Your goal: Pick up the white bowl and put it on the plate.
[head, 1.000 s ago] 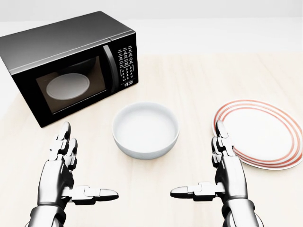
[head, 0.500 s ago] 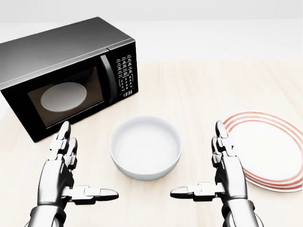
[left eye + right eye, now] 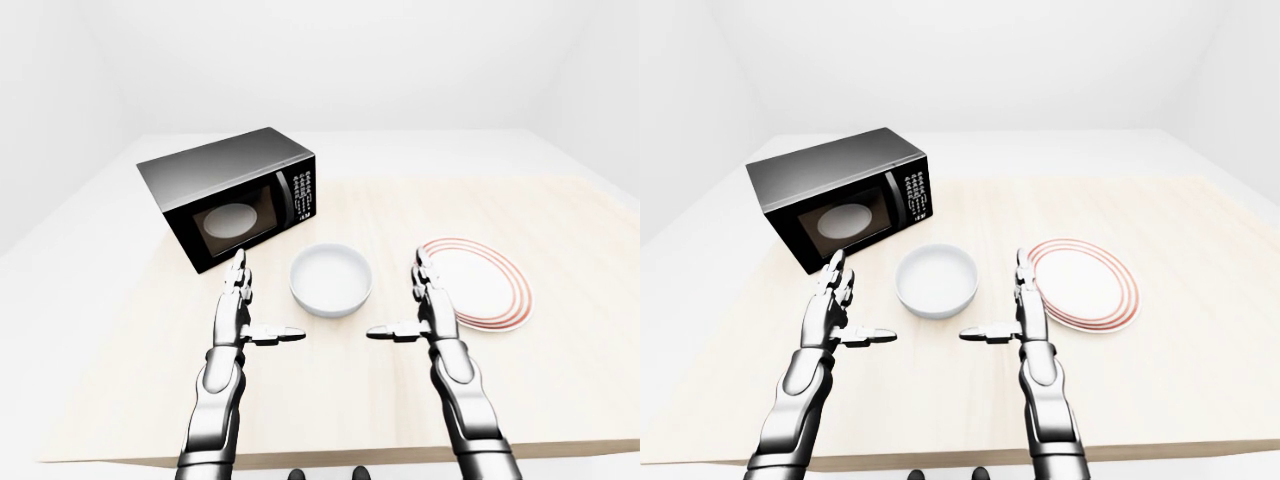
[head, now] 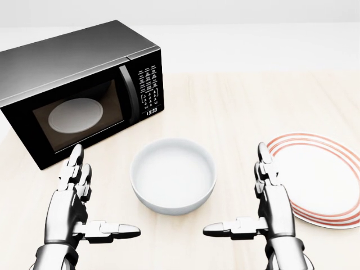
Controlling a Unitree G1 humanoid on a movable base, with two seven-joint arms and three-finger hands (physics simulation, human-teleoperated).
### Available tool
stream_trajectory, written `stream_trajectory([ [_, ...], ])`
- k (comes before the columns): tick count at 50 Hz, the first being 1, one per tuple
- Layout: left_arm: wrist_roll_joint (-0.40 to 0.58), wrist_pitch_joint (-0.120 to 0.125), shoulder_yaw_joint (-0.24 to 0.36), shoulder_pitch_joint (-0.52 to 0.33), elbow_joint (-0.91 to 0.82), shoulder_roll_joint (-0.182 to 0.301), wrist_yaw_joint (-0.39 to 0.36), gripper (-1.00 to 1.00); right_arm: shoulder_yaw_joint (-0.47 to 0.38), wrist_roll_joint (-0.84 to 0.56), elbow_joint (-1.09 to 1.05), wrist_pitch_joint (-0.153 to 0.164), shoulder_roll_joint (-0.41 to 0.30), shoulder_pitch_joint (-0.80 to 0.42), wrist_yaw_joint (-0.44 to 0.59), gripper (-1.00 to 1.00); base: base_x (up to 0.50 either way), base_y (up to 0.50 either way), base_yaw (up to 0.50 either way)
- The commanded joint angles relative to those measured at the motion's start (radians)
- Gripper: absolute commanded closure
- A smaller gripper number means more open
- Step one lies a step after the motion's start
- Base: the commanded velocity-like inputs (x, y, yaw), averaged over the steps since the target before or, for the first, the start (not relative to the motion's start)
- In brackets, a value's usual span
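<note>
The white bowl (image 4: 174,176) sits empty on the pale wooden table (image 4: 236,107), at the centre of the head view. To its right lies the white plate (image 4: 318,177) with red rings, partly cut by the view's right edge. My left hand (image 4: 95,208) hovers open at the lower left of the bowl, fingers straight up and thumb pointing right. My right hand (image 4: 250,205) mirrors it at the bowl's lower right, open, between bowl and plate. Neither hand touches the bowl.
A black microwave (image 4: 79,90) stands at the upper left of the bowl, door closed, a white turntable showing through its window. The table's near edge (image 3: 330,460) runs along the bottom of the left-eye view.
From a second ago to half a second ago the whole view shifted, the bowl and plate sliding lower in frame. Since then, almost nothing has moved; both hands stay open.
</note>
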Motion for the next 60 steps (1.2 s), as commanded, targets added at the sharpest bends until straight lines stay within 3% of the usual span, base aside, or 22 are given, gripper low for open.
stream_trajectory([
  [1,0.0,-0.002,0.003,-0.005,0.008,0.001,0.003,-1.0,-0.004,-0.096,-0.051,0.037,-0.017,0.005,-0.022,-1.0,0.0,0.0,0.0],
  [2,0.0,-0.003,0.003,-0.005,0.009,0.001,0.003,-1.0,-0.004,-0.106,-0.049,0.034,-0.019,0.004,-0.018,-1.0,0.0,0.0,0.0],
  [3,0.002,-0.004,0.002,-0.003,0.009,0.001,0.003,-1.0,0.004,-0.141,-0.069,0.061,-0.024,0.001,-0.017,-1.0,0.0,0.0,0.0],
  [4,0.001,-0.009,0.002,-0.005,0.016,0.001,0.003,-1.0,0.005,-0.154,-0.071,0.063,-0.023,-0.003,-0.015,-1.0,0.0,0.0,0.0],
  [6,0.0,0.001,0.003,-0.002,0.002,0.001,0.004,-1.0,0.019,-0.211,-0.087,0.078,-0.029,-0.027,-0.009,-1.0,0.0,0.0,0.0],
  [8,0.001,0.015,0.001,0.002,-0.016,0.001,0.005,-1.0,0.027,-0.253,-0.077,0.078,-0.031,-0.051,0.003,-1.0,0.0,0.0,0.0],
  [9,0.0,0.002,0.004,-0.004,0.004,0.002,0.004,-1.0,0.038,-0.292,-0.046,0.078,-0.038,-0.07,0.003,-1.0,0.0,0.0,0.0],
  [12,0.0,-0.006,0.004,-0.006,0.015,0.002,0.005,-1.0,0.045,-0.361,-0.031,0.078,-0.041,-0.087,0.013,-1.0,0.0,0.0,0.0],
  [14,0.002,0.008,0.001,-0.001,-0.004,0.0,0.006,-1.0,0.055,-0.411,-0.014,0.078,-0.046,-0.095,0.02,-1.0,0.0,0.0,0.0],
  [17,0.002,0.0,0.003,-0.004,0.006,0.001,0.006,-1.0,0.093,-0.543,-0.041,0.078,-0.066,-0.099,0.071,-1.0,0.0,0.0,0.0],
  [23,0.002,-0.006,0.003,-0.004,0.014,0.001,0.006,-1.0,0.087,-0.687,-0.11,0.078,-0.068,-0.109,0.173,-1.0,0.0,0.0,0.0],
  [24,0.004,-0.003,0.003,-0.008,0.016,0.002,0.008,-1.0,0.178,-1.082,-0.22,0.05,-0.262,-0.277,0.433,-1.0,0.0,0.0,0.0],
  [25,0.005,-0.001,0.002,-0.007,0.014,0.001,0.008,-1.0,0.145,-1.143,-0.217,-0.013,-0.231,-0.294,0.471,-1.0,0.0,0.0,0.0],
  [27,0.006,0.002,0.001,-0.005,0.009,0.001,0.009,-1.0,0.088,-1.194,-0.207,-0.084,-0.181,-0.297,0.498,-1.0,0.0,0.0,0.0],
  [30,0.006,-0.012,0.002,-0.007,0.025,0.001,0.008,-1.0,0.054,-1.228,-0.205,-0.096,-0.154,-0.311,0.526,-1.0,0.0,0.0,0.0],
  [35,0.007,0.004,-0.001,-0.004,0.005,0.0,0.01,-1.0,0.042,-1.25,-0.199,-0.096,-0.137,-0.319,0.544,-1.0,0.0,0.0,0.0],
  [37,0.006,-0.008,0.001,-0.006,0.02,0.001,0.009,-1.0,0.042,-1.254,-0.198,-0.096,-0.134,-0.326,0.551,-1.0,0.0,0.0,0.0],
  [42,0.004,0.003,0.001,-0.004,0.006,0.001,0.009,-1.0,0.041,-1.256,-0.205,-0.096,-0.133,-0.351,0.587,-1.0,0.0,0.0,0.0],
  [46,0.004,-0.011,0.002,-0.005,0.021,0.001,0.008,-1.0,0.043,-1.254,-0.207,-0.096,-0.131,-0.364,0.602,-1.0,0.0,0.0,0.0],
  [53,0.004,-0.01,0.003,-0.008,0.025,0.002,0.009,-1.0,0.056,-1.236,-0.168,-0.096,-0.123,-0.365,0.603,-1.0,0.0,0.0,0.0],
  [55,0.006,0.001,0.001,-0.006,0.013,0.001,0.01,-1.0,0.057,-1.227,-0.151,-0.096,-0.125,-0.371,0.606,-1.0,0.0,0.0,0.0],
  [60,0.005,-0.012,0.004,-0.013,0.034,0.002,0.01,-1.0,0.057,-1.202,-0.122,-0.096,-0.127,-0.391,0.613,-1.0,0.0,0.0,0.0],
])
